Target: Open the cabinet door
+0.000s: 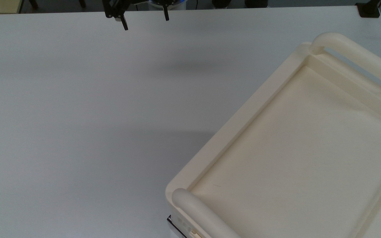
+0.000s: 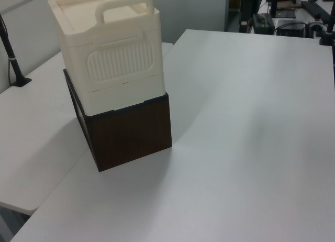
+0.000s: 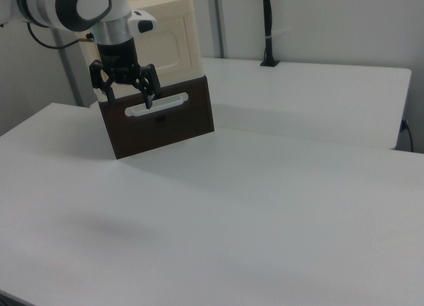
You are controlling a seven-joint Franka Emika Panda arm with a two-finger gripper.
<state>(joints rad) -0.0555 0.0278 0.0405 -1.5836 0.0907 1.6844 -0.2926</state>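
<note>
Top view: the pincer (image 1: pixel 144 16) hangs at the far edge of the white surface (image 1: pixel 78 115), its two black fingers spread wide with nothing between them. The cream box's recessed top (image 1: pixel 296 158) fills the top view's lower right, well apart from the pincer, with a thick rounded handle bar (image 1: pixel 356 62) at its far end. The door's panel cannot be made out from above.

Left view: a cream box (image 2: pixel 110 53) stands on the dark brown cabinet (image 2: pixel 131 134); its ribbed side faces the camera.

Right view: the pincer (image 3: pixel 126 87) hovers above the surface, spread and empty. Behind it, the cabinet door (image 3: pixel 165 48), a dark brown panel, appears flush and closed.

Nothing of the task looks done: approach, grasp of the door handle and pull all remain.
</note>
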